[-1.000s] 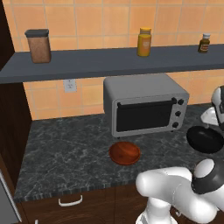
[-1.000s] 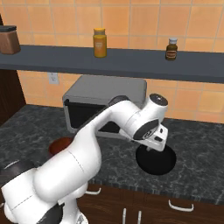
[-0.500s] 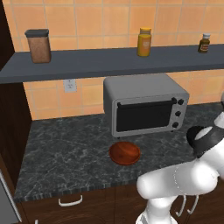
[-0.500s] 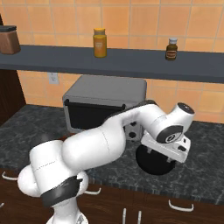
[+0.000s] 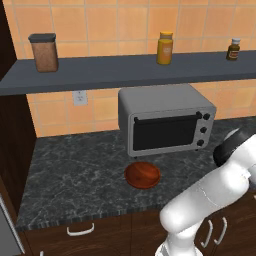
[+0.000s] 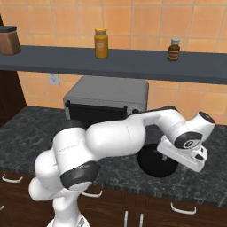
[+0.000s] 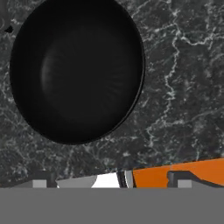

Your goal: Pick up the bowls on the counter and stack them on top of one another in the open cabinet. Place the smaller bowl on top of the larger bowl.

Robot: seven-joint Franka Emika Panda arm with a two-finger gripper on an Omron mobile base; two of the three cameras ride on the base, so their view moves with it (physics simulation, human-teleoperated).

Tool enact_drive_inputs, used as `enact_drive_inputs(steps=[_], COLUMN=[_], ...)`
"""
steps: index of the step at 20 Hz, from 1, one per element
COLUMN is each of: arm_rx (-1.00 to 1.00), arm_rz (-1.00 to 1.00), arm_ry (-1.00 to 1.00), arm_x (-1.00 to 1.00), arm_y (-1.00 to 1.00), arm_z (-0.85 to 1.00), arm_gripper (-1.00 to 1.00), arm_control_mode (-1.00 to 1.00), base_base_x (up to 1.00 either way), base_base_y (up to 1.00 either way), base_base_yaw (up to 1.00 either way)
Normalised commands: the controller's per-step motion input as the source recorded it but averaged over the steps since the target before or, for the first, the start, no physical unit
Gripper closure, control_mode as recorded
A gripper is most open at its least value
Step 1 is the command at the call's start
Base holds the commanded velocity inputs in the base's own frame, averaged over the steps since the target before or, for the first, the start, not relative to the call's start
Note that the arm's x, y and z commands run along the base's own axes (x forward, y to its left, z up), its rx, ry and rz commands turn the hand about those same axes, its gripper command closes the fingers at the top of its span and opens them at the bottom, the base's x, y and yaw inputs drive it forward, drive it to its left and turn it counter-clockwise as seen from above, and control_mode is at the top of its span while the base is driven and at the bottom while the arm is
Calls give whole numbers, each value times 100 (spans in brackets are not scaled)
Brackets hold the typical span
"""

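You have the toaster oven (image 5: 165, 120) at the back of the counter (image 5: 75, 175), under the shelf (image 5: 125, 72). The small bowl (image 5: 142, 175) lies just before the oven's door. The large bowl (image 6: 156, 160) sits to the oven's right, nearer the counter's front edge. On the shelf stand a jar (image 5: 44, 52) at left, a bottle (image 5: 165, 48) above the oven, and a small bottle (image 5: 232, 49) at right.

The wide glossy black bowl (image 7: 76, 70) sits upright and empty on the dark marbled worktop (image 5: 75, 175), right of the toaster oven (image 5: 165, 119). The small shallow reddish-brown bowl (image 5: 142, 175) rests upright just before the oven's door. The slate-grey shelf (image 5: 125, 70) runs above the oven.
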Motion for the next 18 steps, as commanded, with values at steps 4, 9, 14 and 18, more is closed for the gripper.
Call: enact_drive_inputs(steps=[4,9,14,18], arm_rx=[8,3,0,0], arm_rz=[0,0,-1,-1], arm_ry=[2,2,5,5], arm_x=[31,14,21,18], arm_y=[-15,0,0,0], arm_z=[-25,-51,-54,-45], arm_gripper=[-100,-100,-100,-100], arm_control_mode=[-100,-100,-100,-100], base_base_x=[0,0,0,0], base_base_y=[0,0,0,0], base_base_yaw=[0,0,0,0])
